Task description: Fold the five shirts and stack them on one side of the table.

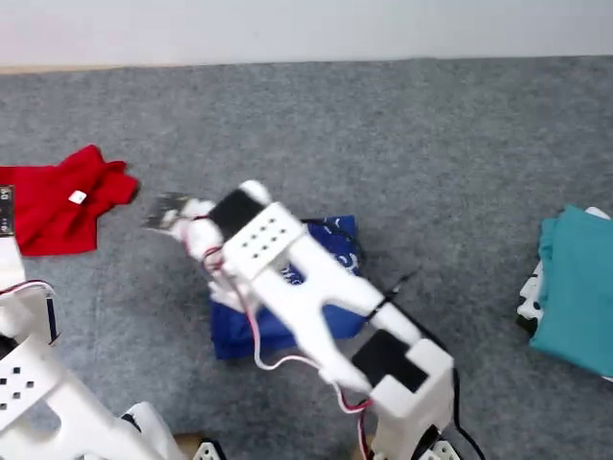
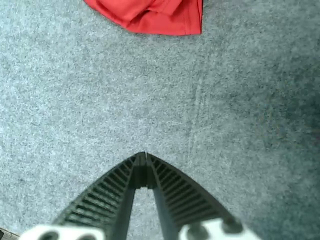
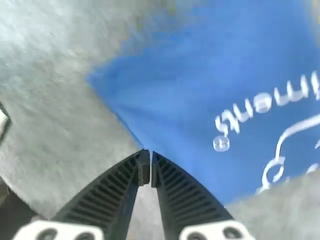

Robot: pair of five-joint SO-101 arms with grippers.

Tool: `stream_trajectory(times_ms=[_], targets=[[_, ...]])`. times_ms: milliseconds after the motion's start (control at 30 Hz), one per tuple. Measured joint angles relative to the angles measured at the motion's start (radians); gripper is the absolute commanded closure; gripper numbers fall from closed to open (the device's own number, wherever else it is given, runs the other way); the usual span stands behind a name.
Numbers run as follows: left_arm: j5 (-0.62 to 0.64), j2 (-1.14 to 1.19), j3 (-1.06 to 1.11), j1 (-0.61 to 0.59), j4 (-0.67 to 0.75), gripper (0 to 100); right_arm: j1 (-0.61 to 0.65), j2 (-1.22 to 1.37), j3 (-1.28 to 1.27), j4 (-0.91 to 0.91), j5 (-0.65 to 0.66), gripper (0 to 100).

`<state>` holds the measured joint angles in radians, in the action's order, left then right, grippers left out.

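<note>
Though the right gripper [image 3: 145, 159], fingers together, hovers at the edge of the folded blue printed fabric shirt [image 3: 200, 85], the crumpled red fabric shirt [image 2: 150, 15] lies nearer the equally closed left gripper [image 2: 145, 161].

Grey carpet-covered table [image 1: 431, 144]: folded blue cloth shirt [image 1: 230, 333] near the middle. Left of that shirt, well apart: crumpled red cloth shirt [image 1: 57, 206]. Right of it, well apart: folded teal cloth shirt [image 1: 579, 287], lying on a black-and-white garment [image 1: 529, 295].

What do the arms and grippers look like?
The right arm and left arm are white with black motor blocks and perforated panels; red and white cables trail the right arm. The left gripper and right gripper have dark, ribbed, tapered fingers.
</note>
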<state>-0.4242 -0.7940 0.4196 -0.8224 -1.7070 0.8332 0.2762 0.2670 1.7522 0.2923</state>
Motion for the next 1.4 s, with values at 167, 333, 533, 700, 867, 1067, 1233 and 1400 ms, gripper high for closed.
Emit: stream_trajectory(times_ms=[167, 333, 533, 700, 867, 1067, 1233, 1400], targets=[[0.0, 0.0, 0.0, 0.0, 0.0, 100, -0.114, -0.058, -0.13, -0.002, 0.0, 98.8], [0.0, 0.0, 0.0, 0.0, 0.0, 100, -0.178, -0.066, -0.218, -0.069, 0.0, 98.8], [0.0, 0.0, 0.0, 0.0, 0.0, 100, -0.199, -0.066, -0.425, -0.206, 0.0, 98.8], [0.0, 0.0, 0.0, 0.0, 0.0, 100, -0.199, -0.066, -0.555, -0.293, 0.0, 98.8], [0.0, 0.0, 0.0, 0.0, 0.0, 100, -0.212, -0.091, -0.559, -0.295, 0.0, 98.8], [0.0, 0.0, 0.0, 0.0, 0.0, 100, -0.255, -0.187, -0.45, -0.221, 0.0, 98.8], [0.0, 0.0, 0.0, 0.0, 0.0, 100, -0.296, -0.262, -0.394, -0.21, 0.0, 98.8], [0.0, 0.0, 0.0, 0.0, 0.0, 100, -0.333, -0.279, -0.393, -0.209, -0.1, 97.1]])
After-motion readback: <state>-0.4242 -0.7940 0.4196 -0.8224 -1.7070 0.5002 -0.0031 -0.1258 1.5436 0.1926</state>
